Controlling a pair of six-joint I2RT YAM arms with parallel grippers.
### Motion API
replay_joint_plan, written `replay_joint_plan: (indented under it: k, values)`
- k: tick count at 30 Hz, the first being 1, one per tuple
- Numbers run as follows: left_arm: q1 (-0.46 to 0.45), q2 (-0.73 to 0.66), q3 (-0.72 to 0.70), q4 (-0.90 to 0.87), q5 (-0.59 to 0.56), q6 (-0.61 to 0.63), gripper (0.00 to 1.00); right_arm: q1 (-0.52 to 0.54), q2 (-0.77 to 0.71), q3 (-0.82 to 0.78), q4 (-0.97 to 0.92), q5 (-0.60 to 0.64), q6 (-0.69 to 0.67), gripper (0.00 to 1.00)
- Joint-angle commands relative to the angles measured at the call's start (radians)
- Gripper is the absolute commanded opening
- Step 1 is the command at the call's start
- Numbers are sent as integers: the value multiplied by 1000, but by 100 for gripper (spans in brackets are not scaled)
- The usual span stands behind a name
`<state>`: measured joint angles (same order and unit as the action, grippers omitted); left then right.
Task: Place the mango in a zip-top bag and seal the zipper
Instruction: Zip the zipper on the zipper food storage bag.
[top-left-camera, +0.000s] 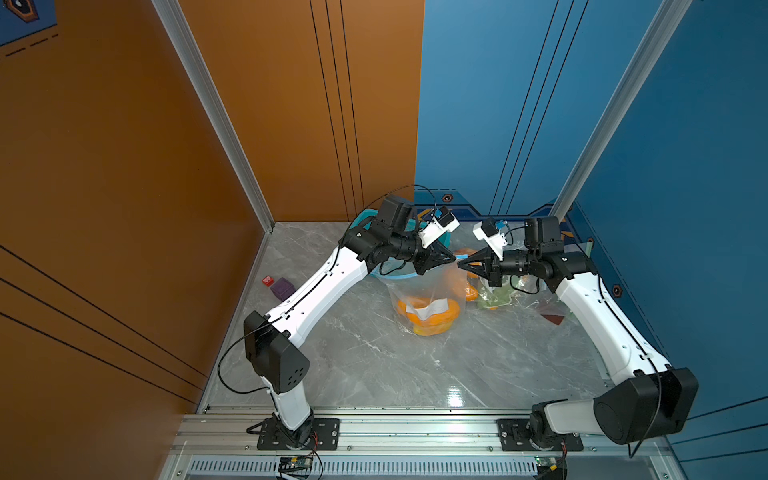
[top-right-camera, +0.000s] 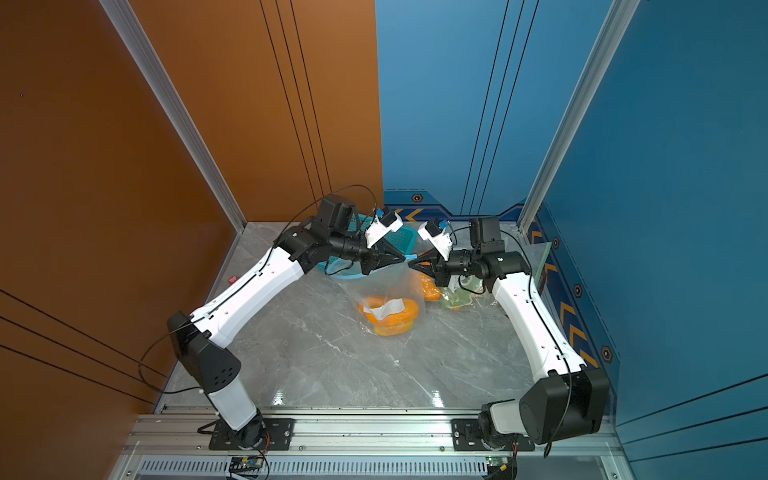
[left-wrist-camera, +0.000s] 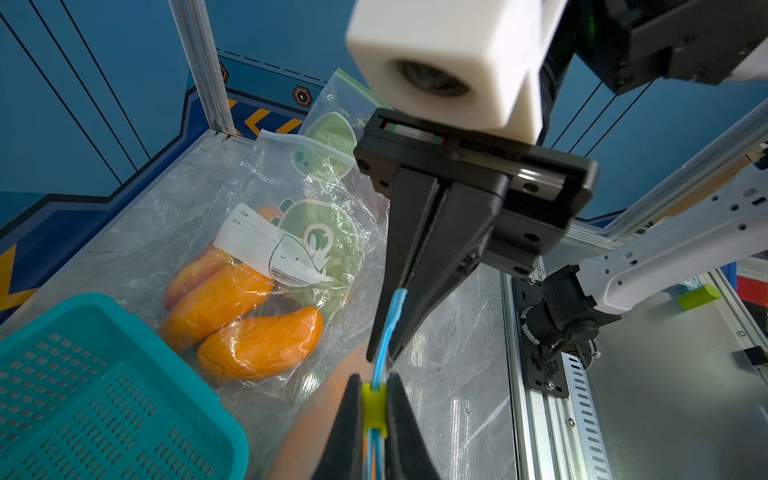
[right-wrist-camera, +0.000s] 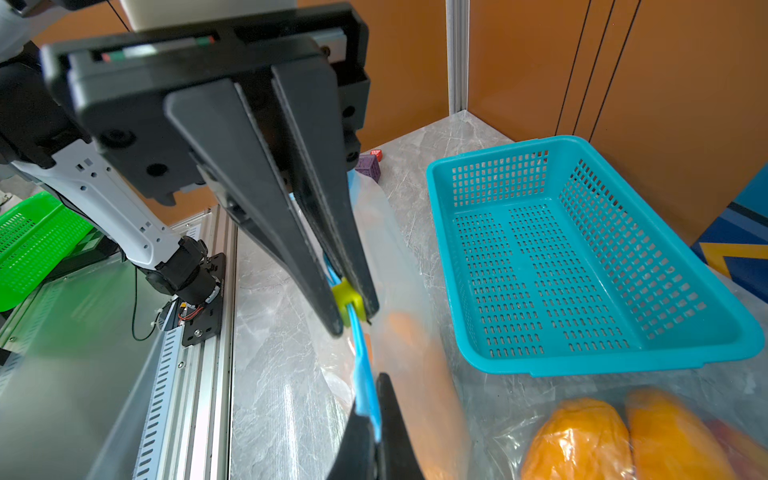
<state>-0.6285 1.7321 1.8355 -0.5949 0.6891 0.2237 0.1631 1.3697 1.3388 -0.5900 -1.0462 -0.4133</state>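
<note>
1. One small red cube (top-left-camera: 268, 281), one purple cube (top-left-camera: 283, 288), far left.
2. One teal perforated plastic basket (right-wrist-camera: 582, 365), half hidden by left arm (top-left-camera: 316, 291).
3. Left gripper (top-left-camera: 453, 258) clamped on yellow-green zipper slider (left-wrist-camera: 374, 405).
4. One clear zip-top bag (top-left-camera: 415, 291) hangs between grippers; orange mango (top-left-camera: 432, 320) inside, at bottom.
5. Right gripper (top-left-camera: 461, 264) pinches blue zipper strip (left-wrist-camera: 390, 320).
6. Second clear bag (left-wrist-camera: 232, 183) behind, three mangoes (left-wrist-camera: 262, 345) inside.

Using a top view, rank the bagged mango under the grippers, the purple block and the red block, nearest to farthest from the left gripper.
1. Bagged mango, just below the left gripper.
2. Purple block, out by the orange wall.
3. Red block, just beyond the purple one.
</note>
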Motion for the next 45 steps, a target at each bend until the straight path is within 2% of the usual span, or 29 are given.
replay_joint_plan:
  k: [1, 18, 32, 45]
  values:
    - [71, -82, -23, -42, -34, 38, 0, -50, -26, -31, 21, 75, 41, 0]
    - [178, -259, -221, -42, -45, 81, 1, -128, -41, -88, 59, 69, 77, 0]
    - [332, -454, -449, -59, -44, 112, 4, -146, -74, -105, 64, 85, 85, 0]
    - [451, -520, -525, -92, -45, 124, 4, -154, -84, -113, 64, 88, 91, 0]
